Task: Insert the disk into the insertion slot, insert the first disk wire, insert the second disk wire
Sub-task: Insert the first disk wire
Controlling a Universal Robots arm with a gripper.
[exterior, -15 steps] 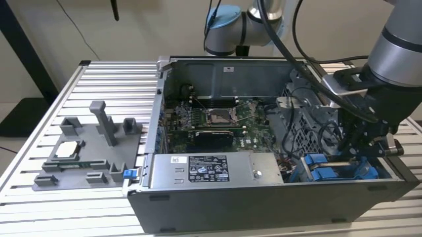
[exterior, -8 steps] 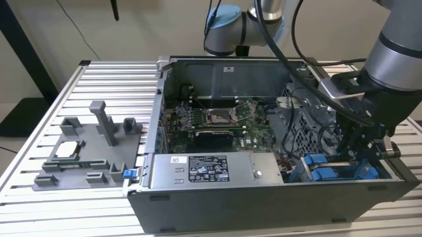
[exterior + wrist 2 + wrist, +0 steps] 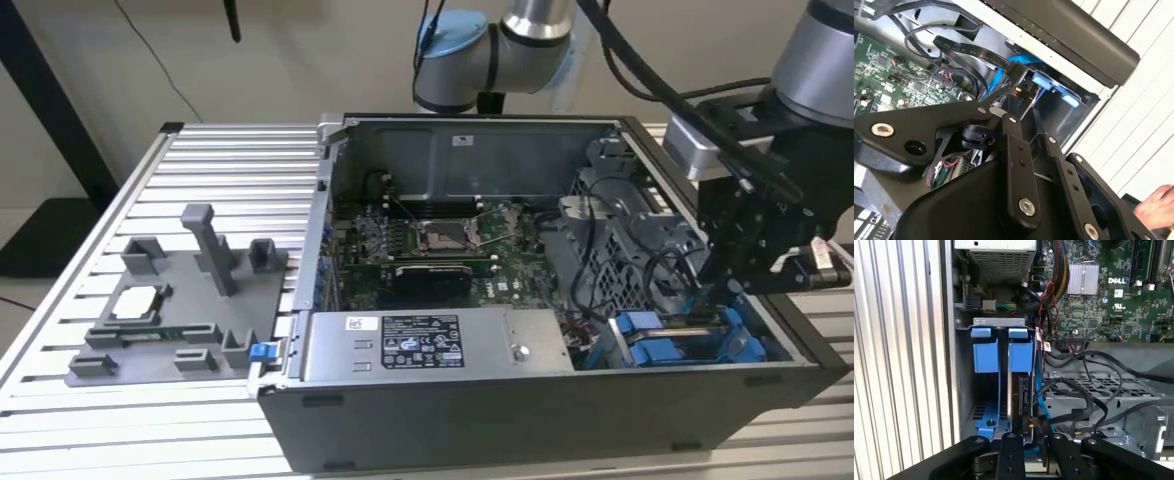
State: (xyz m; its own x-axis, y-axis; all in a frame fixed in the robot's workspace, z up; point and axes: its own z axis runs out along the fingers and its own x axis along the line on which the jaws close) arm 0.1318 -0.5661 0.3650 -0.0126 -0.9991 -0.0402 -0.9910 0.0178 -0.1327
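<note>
I have the fingers (image 3: 1011, 450) open just over the near end of the disk (image 3: 1021, 390), which stands on edge in the slot (image 3: 965, 390) by the blue tabs (image 3: 986, 355).

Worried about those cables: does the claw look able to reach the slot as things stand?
Likely yes. The claw hangs right at the slot with nothing between them; the black cables lie beside it over the cage, though some run close.
</note>
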